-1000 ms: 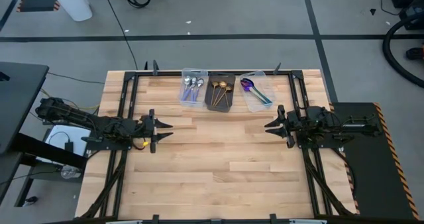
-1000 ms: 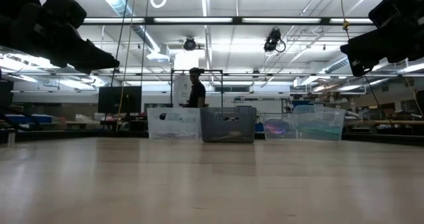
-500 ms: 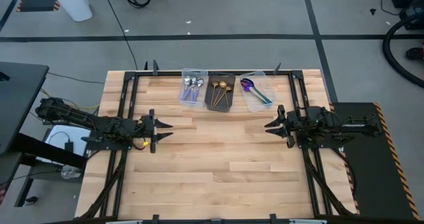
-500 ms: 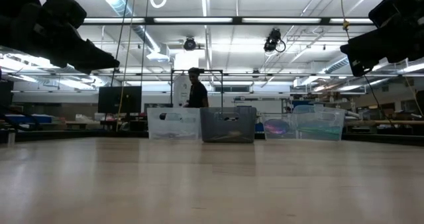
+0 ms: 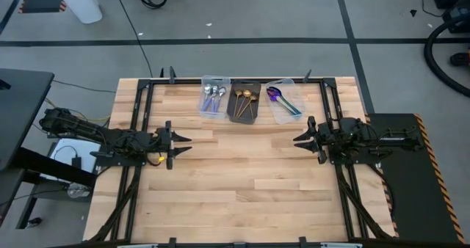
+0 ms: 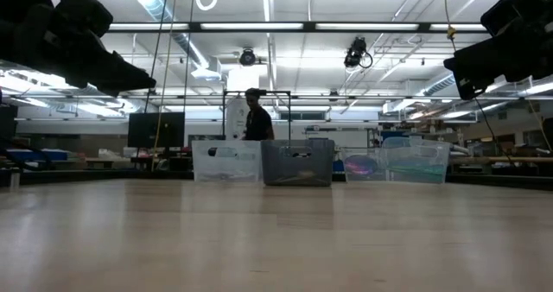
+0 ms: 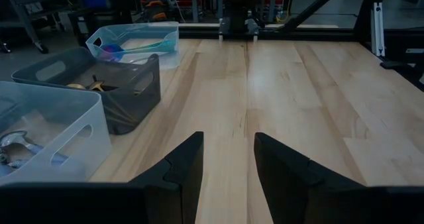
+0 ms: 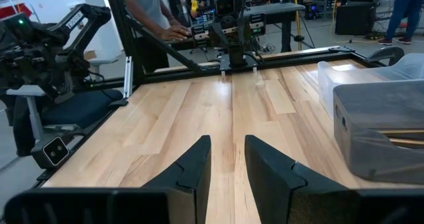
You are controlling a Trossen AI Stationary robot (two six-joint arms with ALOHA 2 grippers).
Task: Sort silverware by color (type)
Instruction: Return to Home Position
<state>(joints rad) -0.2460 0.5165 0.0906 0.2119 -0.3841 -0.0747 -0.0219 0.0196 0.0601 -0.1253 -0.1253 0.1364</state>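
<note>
The left end effector point(image 5: 189, 144) hovers empty near the table's point(image 5: 242, 182) left edge, fingers spread. Along the far edge, silver spoons point(image 5: 213, 95) lie in the left clear bin point(image 5: 215, 78), gold spoons point(image 5: 244, 100) in the dark bin point(image 5: 245, 83), and rainbow spoons point(image 5: 283, 100) in the right clear bin point(image 5: 281, 118). The right end effector point(image 5: 297, 141) hovers near the right edge, fingers also spread.
</note>
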